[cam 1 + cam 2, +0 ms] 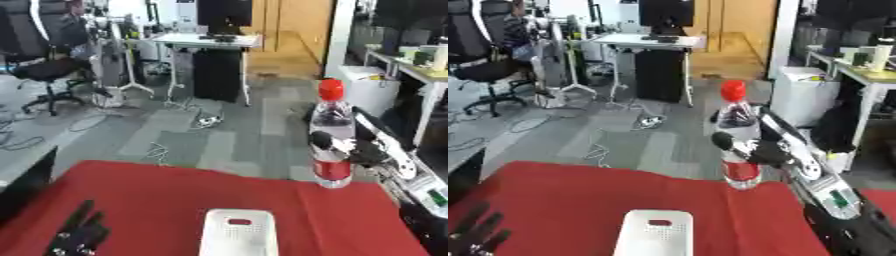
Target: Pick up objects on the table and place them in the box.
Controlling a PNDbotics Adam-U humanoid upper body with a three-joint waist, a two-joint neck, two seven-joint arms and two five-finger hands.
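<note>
A clear water bottle (332,135) with a red cap and red label is held upright in the air above the right side of the red table (166,200). My right hand (754,149) comes in from the right and has its fingers and thumb curled round the bottle's middle. A white perforated box (238,234) sits at the front centre of the table, cut off by the lower edge. My left hand (79,235) rests open at the lower left corner, fingers up.
Beyond the table lies grey office floor with cables (188,122), a white desk (206,42) and black chairs (48,60) at the back left. Another desk (420,70) stands at the right. My right forearm (824,185) crosses the table's right edge.
</note>
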